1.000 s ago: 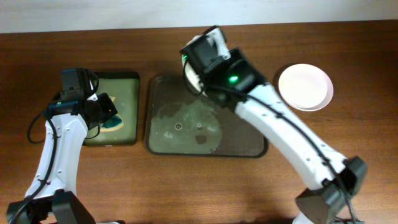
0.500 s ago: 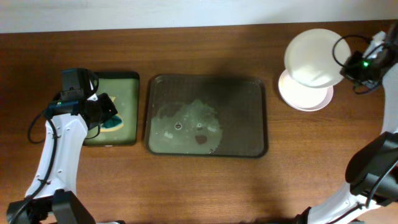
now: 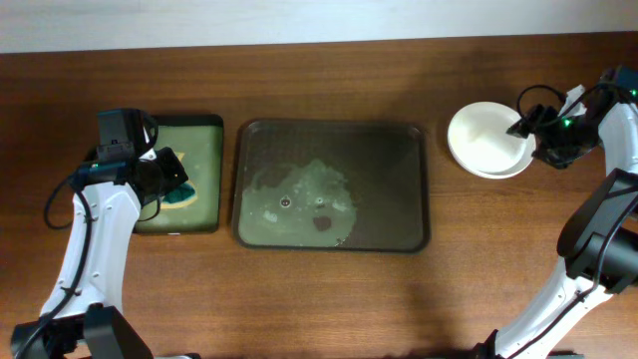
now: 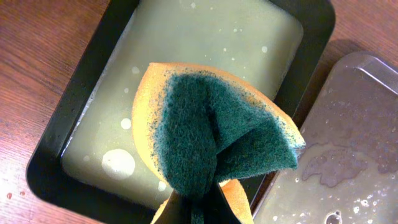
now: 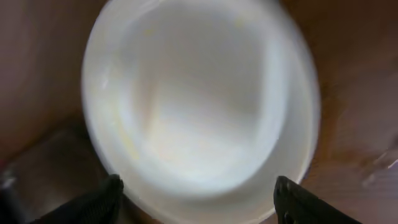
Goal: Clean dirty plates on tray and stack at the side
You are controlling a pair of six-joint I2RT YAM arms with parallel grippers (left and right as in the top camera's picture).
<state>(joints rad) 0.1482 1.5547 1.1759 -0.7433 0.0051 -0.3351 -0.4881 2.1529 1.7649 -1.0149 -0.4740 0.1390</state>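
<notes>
The white plates [image 3: 486,140] lie stacked on the table to the right of the tray [image 3: 329,125]. In the right wrist view the stack [image 5: 199,99] fills the frame, blurred. My right gripper [image 3: 529,131] is at the stack's right edge, open, and its dark fingertips [image 5: 112,186] stand wide apart just clear of the top plate's rim. The dark tray holds only wet smears. My left gripper [image 3: 167,181] hangs over the small green tray [image 3: 189,135], shut on a folded yellow and green sponge [image 4: 211,130].
The green tray [image 4: 81,87] holds cloudy soapy water. It sits just left of the big tray [image 4: 354,143]. A watery puddle [image 3: 309,194] covers the big tray's left half. Bare wooden table lies all around.
My right arm swung from the tray's far edge to the right with a plate, set it on the stack and opened. The left arm has not moved.
</notes>
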